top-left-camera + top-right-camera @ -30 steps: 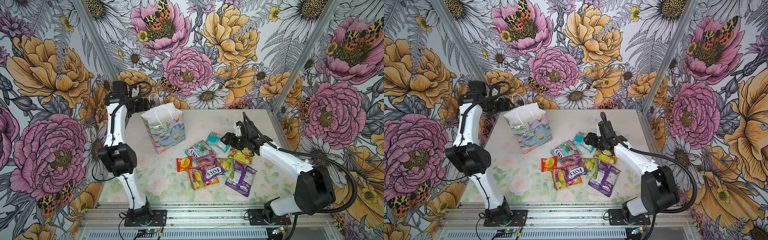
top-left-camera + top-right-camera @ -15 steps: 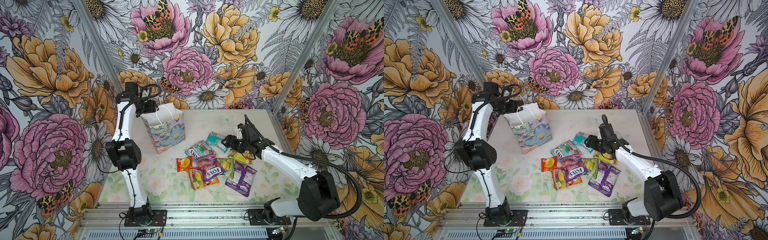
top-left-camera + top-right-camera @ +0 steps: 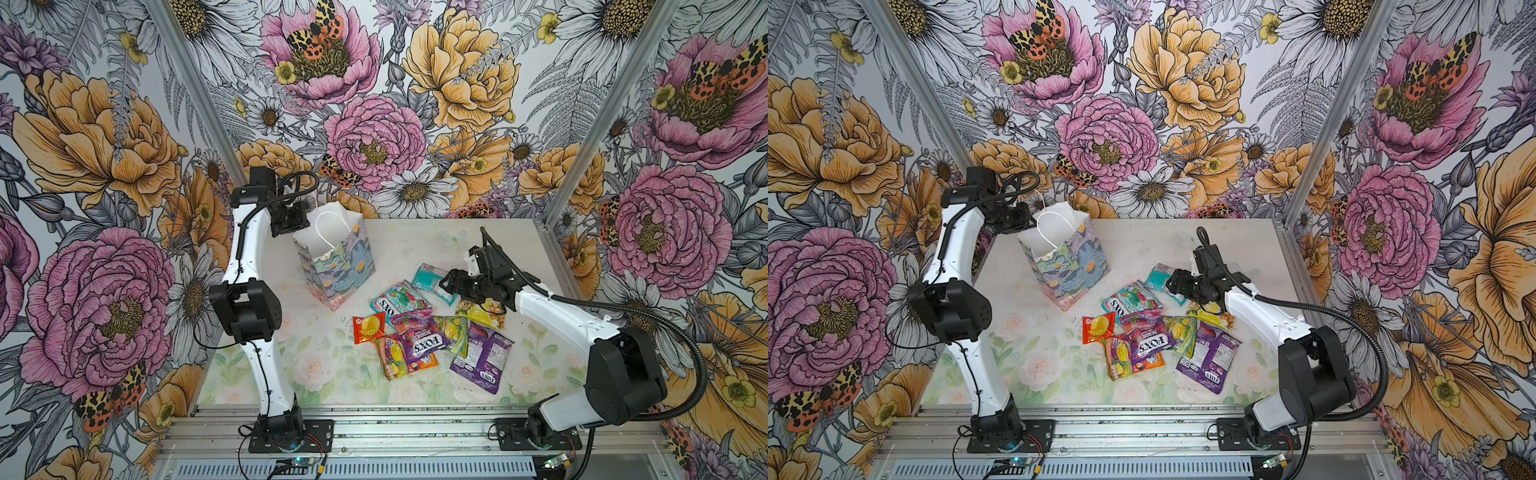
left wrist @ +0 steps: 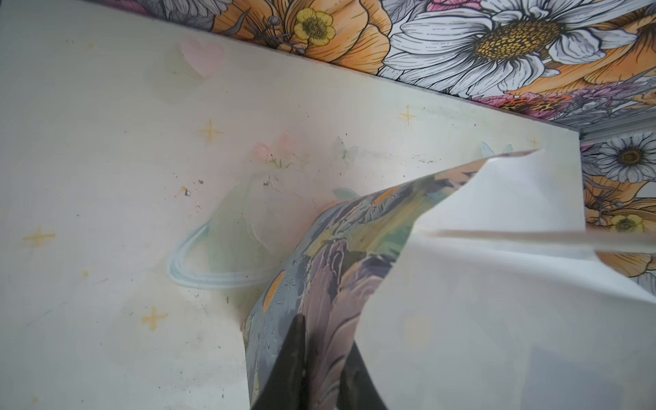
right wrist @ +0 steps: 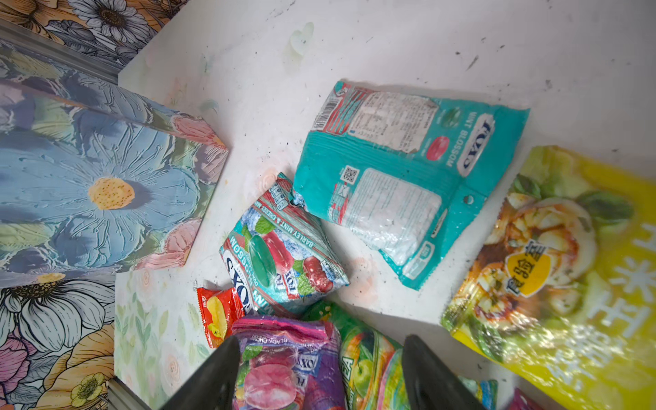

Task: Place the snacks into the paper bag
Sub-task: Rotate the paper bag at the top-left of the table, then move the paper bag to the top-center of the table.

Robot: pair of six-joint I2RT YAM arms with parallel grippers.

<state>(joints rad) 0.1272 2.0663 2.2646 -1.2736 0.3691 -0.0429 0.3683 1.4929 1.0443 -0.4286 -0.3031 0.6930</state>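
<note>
My left gripper (image 4: 324, 340) swung in, pinching the bag (image 3: 340, 266) rim — right gripper (image 5: 321, 342), jaws spread, must now grab a snack (image 5: 401, 177).

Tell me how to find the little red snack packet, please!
Look at the pale table, where a flowery paper bag stands upright with a heap of shiny snacks lying in front of it. The red packet sits at the heap's edge on the robot's left side. It is the smallest packet there and the only red one, with a yellow picture on it.
</note>
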